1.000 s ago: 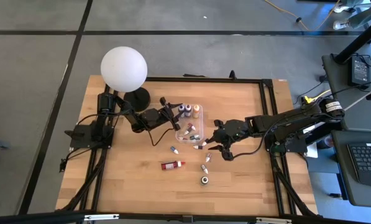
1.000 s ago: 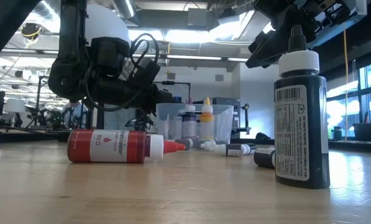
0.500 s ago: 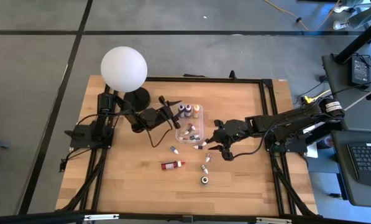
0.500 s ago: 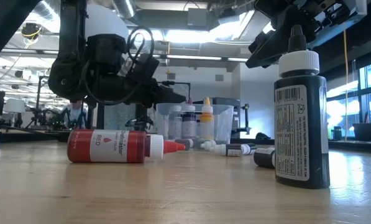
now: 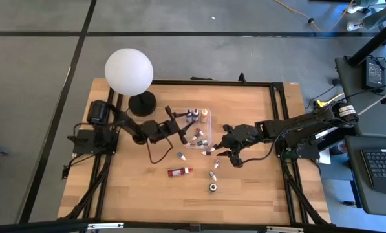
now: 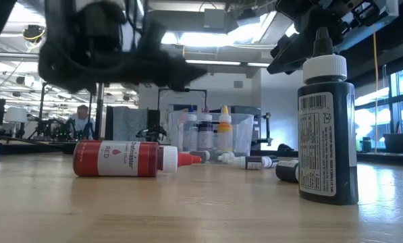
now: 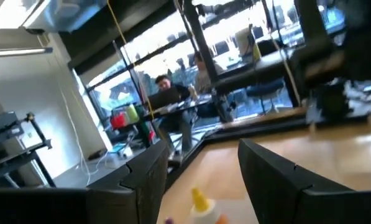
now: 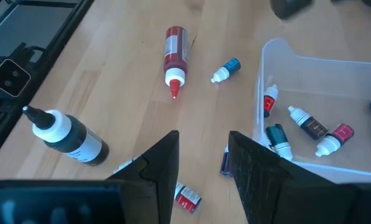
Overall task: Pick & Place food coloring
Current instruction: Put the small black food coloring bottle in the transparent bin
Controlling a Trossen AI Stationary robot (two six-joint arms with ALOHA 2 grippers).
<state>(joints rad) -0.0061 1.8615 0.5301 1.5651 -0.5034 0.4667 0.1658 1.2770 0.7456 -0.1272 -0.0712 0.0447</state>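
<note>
- Currently the left end effector (image 5: 173,118) sits beside the clear plastic box (image 5: 207,137), fingers spread, nothing held.
- Right end effector (image 5: 220,150) hovers at the box's near corner, fingers parted in its wrist view, nothing gripped; likely lining up on a loose small bottle (image 8: 226,68).
- Food coloring split: several upright or lying inside the box, rest scattered on the counter (image 5: 134,181).
- Red bottle (image 5: 179,171) lies flat; black bottle (image 5: 213,188) stands upright nearest the front edge.

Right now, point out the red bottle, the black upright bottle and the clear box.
red bottle (image 6: 117,159), low view, on its label.
black upright bottle (image 6: 327,138), low view, on its body.
clear box (image 8: 269,81), right wrist view, on its near wall.
</note>
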